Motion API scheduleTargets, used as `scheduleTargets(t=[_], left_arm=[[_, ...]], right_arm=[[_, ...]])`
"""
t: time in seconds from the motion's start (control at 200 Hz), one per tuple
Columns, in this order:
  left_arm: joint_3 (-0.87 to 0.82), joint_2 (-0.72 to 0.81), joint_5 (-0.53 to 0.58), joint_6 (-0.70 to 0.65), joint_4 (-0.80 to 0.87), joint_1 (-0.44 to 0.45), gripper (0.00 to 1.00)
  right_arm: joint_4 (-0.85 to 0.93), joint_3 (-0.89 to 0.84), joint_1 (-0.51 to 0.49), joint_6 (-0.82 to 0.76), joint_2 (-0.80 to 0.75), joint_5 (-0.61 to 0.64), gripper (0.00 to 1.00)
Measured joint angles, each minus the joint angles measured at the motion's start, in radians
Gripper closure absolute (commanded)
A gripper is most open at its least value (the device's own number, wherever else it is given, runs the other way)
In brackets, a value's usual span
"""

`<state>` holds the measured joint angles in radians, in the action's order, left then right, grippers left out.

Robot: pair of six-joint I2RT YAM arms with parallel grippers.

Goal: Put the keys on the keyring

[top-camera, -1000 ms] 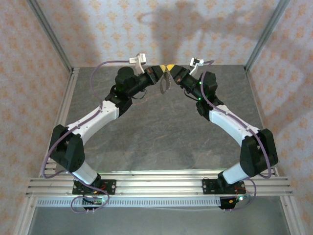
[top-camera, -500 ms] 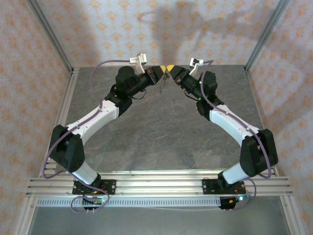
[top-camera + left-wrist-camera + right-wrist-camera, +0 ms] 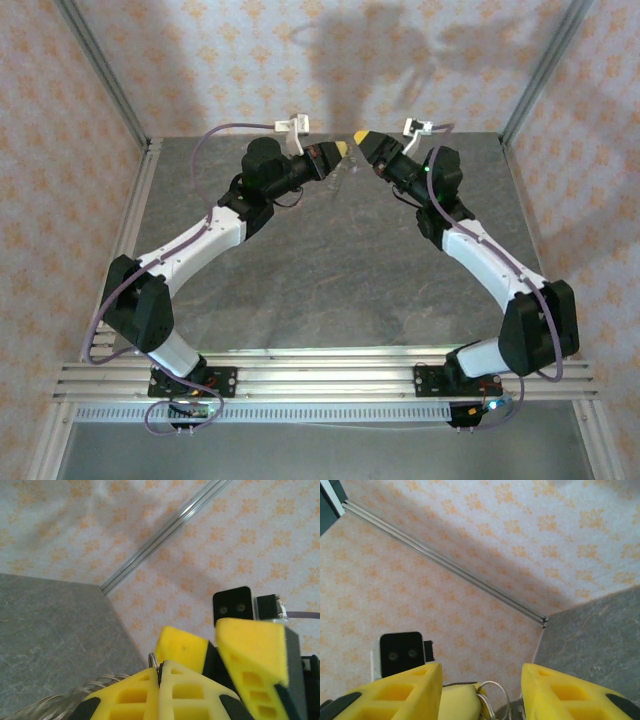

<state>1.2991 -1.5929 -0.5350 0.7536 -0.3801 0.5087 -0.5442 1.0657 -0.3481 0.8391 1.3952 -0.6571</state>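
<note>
Where the overhead camera looks down, you see a grey, stone-patterned tabletop (image 3: 330, 270) boxed in by pale wallpaper (image 3: 200, 60) with orange motifs and aluminium posts (image 3: 100, 75) at the corners. The left pincer (image 3: 338, 151) and right pincer (image 3: 366, 138) hang near each other above its far end. In your left wrist view, the left pincer (image 3: 160, 672) is pressed closed on the keyring (image 3: 154, 659), the ridged stretch trailing to the lower left. In your right wrist view, the right pincer (image 3: 481, 680) gapes wide, and the keyring (image 3: 495, 692) loop sits between its fingers.
</note>
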Motion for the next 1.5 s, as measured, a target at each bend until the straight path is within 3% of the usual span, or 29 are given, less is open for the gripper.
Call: scheduleTargets(t=[0.52, 1.191, 1.501], left_arm=[[0.030, 0.000, -0.035, -0.004, 0.003, 0.000, 1.00], [0.030, 0.000, -0.038, -0.004, 0.002, 0.000, 1.00], [0.030, 0.000, -0.038, -0.003, 0.002, 0.000, 1.00]], right_arm=[[-0.087, -0.043, 0.016, 0.035, -0.010, -0.089, 0.68], [-0.137, -0.043, 0.024, 0.061, 0.031, -0.092, 0.63], [-0.159, -0.040, 0.023, 0.078, 0.064, -0.115, 0.66]])
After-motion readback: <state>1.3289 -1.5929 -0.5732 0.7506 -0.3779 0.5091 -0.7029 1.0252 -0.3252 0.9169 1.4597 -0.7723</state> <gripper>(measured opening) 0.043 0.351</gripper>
